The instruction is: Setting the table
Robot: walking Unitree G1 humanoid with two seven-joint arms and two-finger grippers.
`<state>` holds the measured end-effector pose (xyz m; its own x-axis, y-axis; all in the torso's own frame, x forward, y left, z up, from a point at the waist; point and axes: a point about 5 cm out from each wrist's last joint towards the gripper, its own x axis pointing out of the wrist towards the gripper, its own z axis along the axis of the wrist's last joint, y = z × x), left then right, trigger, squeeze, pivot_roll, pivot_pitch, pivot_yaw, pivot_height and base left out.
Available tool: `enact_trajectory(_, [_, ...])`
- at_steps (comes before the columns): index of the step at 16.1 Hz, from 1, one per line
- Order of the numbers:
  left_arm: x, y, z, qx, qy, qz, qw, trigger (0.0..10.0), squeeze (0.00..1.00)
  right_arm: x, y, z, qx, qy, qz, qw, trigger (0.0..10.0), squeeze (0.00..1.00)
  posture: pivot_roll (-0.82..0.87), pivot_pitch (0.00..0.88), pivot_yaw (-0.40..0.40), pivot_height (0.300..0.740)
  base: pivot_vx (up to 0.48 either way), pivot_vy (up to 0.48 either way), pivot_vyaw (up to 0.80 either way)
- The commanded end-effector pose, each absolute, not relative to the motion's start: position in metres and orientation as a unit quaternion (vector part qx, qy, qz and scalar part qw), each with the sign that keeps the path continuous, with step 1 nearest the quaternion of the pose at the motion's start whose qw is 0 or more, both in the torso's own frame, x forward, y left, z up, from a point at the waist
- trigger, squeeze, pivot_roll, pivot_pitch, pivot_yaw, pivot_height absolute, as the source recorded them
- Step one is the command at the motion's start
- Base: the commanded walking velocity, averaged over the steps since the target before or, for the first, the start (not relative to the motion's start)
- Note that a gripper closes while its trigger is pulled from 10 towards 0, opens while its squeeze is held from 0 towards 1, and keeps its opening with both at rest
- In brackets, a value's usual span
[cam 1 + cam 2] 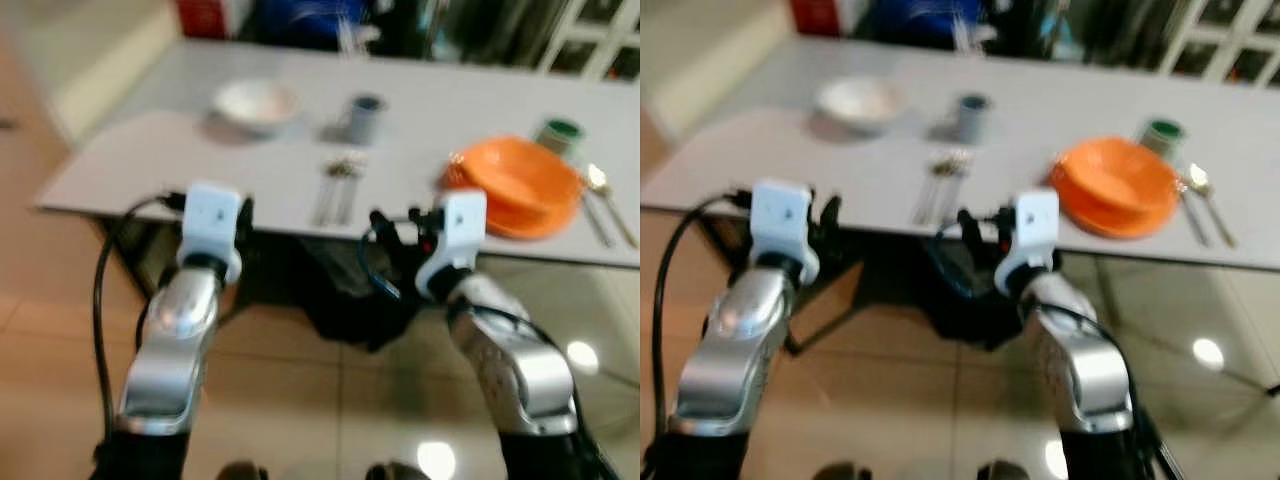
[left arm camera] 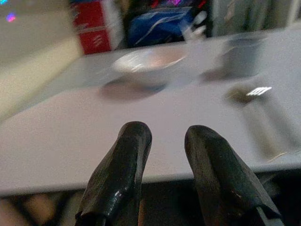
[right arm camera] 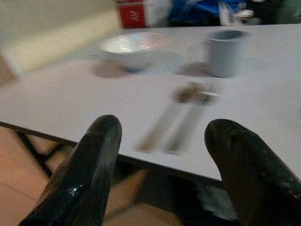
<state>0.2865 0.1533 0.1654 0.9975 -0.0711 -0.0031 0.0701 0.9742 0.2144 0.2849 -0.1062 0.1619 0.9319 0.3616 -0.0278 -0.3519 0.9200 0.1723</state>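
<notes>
A grey table (image 1: 150, 150) stands in front of me, blurred. It carries a white bowl (image 1: 255, 103), a grey cup (image 1: 366, 117) and a spoon and fork (image 1: 338, 190) lying side by side near the front edge. Stacked orange dishes (image 1: 515, 185) sit to the right, with a green-topped cup (image 1: 560, 132) behind them and spoons (image 1: 605, 205) beside them. Both arms are raised before the table's front edge. My left gripper (image 2: 168, 136) is narrowly open and empty, facing the bowl (image 2: 148, 63). My right gripper (image 3: 162, 129) is wide open and empty, facing the spoon and fork.
A red box (image 1: 205, 15) and a blue bag (image 1: 305, 20) sit beyond the table's far edge. Something dark (image 1: 350, 290) lies under the table. The tiled floor (image 1: 60, 300) is glossy, and a pale wall or bench (image 1: 100, 60) runs along the left.
</notes>
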Motion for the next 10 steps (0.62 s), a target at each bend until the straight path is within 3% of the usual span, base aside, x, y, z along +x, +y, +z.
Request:
enact_trajectory(1, [0.287,0.15,0.171,0.108,-0.008,-0.04,0.993,10.0,0.0,0.285,-0.11,0.163,0.081,0.022,0.174,0.981,10.0,0.0,-0.02,0.027,-0.02,0.74,0.0,0.48,0.0])
enact_trajectory(2, [0.288,0.151,0.17,0.108,-0.004,-0.036,0.994,10.0,0.0,0.285,-0.109,0.162,0.083,0.026,0.17,0.982,10.0,0.0,-0.03,0.028,-0.014,0.74,0.0,0.48,0.0])
enact_trajectory(9, [0.289,0.163,0.177,0.107,-0.003,-0.008,0.994,10.0,0.0,0.295,-0.102,0.164,0.08,0.026,0.18,0.98,10.0,0.0,-0.01,0.043,-0.026,0.74,0.0,0.48,-0.8])
enact_trajectory(10, [0.289,0.168,0.178,0.104,-0.004,0.008,0.995,10.0,0.0,0.297,-0.103,0.166,0.079,0.02,0.173,0.982,10.0,0.0,0.0,0.04,-0.039,0.74,0.0,0.48,0.0])
